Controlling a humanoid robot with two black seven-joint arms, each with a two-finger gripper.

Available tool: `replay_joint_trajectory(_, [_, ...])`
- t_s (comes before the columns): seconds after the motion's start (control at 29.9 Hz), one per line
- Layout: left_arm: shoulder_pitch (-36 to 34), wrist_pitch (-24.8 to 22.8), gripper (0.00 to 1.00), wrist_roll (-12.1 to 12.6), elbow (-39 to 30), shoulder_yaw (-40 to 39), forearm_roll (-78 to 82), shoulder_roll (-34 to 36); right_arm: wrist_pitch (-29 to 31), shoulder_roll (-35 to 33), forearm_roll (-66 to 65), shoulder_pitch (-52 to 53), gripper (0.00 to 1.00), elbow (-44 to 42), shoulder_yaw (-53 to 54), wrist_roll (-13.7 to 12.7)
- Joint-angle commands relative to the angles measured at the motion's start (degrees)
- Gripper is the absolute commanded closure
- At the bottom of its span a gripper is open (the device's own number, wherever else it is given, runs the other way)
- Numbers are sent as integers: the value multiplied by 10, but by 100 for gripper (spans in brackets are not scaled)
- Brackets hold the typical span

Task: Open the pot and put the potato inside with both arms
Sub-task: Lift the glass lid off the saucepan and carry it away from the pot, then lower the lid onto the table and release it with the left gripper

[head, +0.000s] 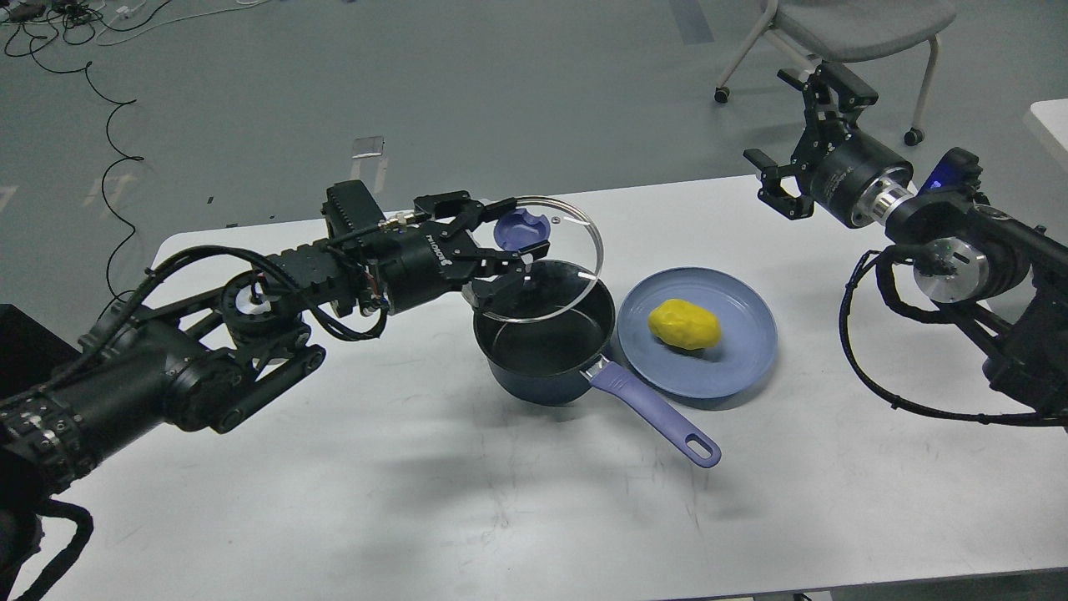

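A: What was the room like?
B: A white table (501, 501) on grey floor (501, 83), with a chair (851, 33) behind.
A: And the pot (546, 351)?
B: Navy with a lavender handle, at mid-table. The left gripper (509, 250) clamped its glass lid (542, 259) above it. The yellow potato (684, 325) lay on a blue plate (743, 367) beside it. The right gripper (793, 138) hung open.

The left gripper (509, 238) covers part of the glass lid (546, 259) and its purple knob (519, 227), holding the lid up. The pot's (542, 351) far rim shows through the lid. Both arms run out of frame (left arm at the left edge, right arm at the right). The table's (501, 501) near edge and right corners are cut off, as is the chair (851, 33) at the top.
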Motion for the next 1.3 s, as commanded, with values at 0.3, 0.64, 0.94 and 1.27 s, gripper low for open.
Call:
replay_joint_trajectory(0.3, [41,5,36,0,6,24,-41,129,-1,6,0,-1,0,-1,-2,1])
replay_joint_trajectory(0.64, [102,9,36,0,14,25,-83,173,-1,6,0,-1,0,-9,-11,1])
replay_joint_trajectory(0.94, [166,36,35,0,66,24,-141,159,-1,7,0,-1,0,-9,-17,1])
replay_joint_trajectory(1.27, [187,66,35,0,113,25,-152,120,-1,5,0,0,0,-8,-25,1])
